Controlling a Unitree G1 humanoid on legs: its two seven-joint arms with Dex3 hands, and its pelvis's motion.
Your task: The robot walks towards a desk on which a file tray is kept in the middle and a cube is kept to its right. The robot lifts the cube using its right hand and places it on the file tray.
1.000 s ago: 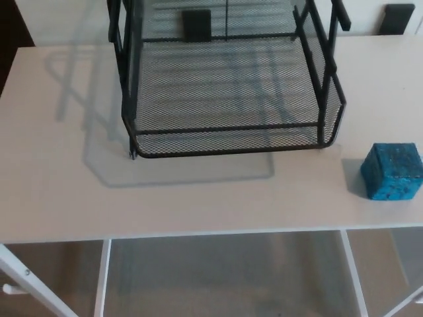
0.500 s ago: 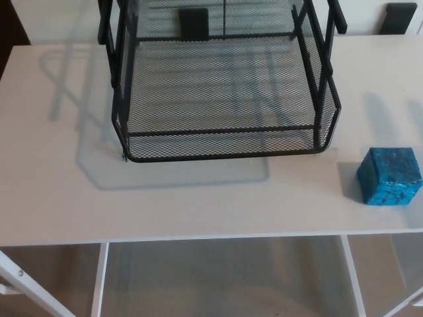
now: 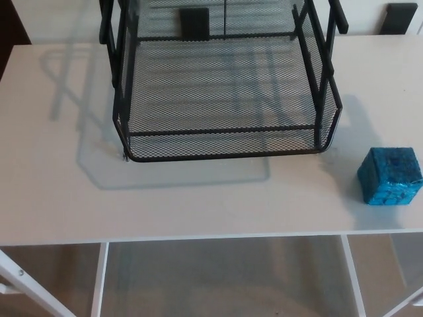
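A black wire-mesh file tray [image 3: 225, 142] stands in the middle of a white desk [image 3: 59, 185], its open front facing me. A blue cube [image 3: 390, 176] with a mottled surface rests on the desk to the tray's right, close to the picture's right edge and near the desk's front edge. Neither of my hands shows in the head view.
The desk's front edge [image 3: 198, 236] crosses the lower part of the picture, with white legs [image 3: 100, 277] and the floor below it. Dark objects [image 3: 400, 17] sit beyond the desk's far edge at the top right. A shadow falls on the desk just right of the tray.
The whole picture shifted slightly a second ago, so the camera moved. A shadow has spread onto the desk between the tray and the cube. The cube and tray stay put.
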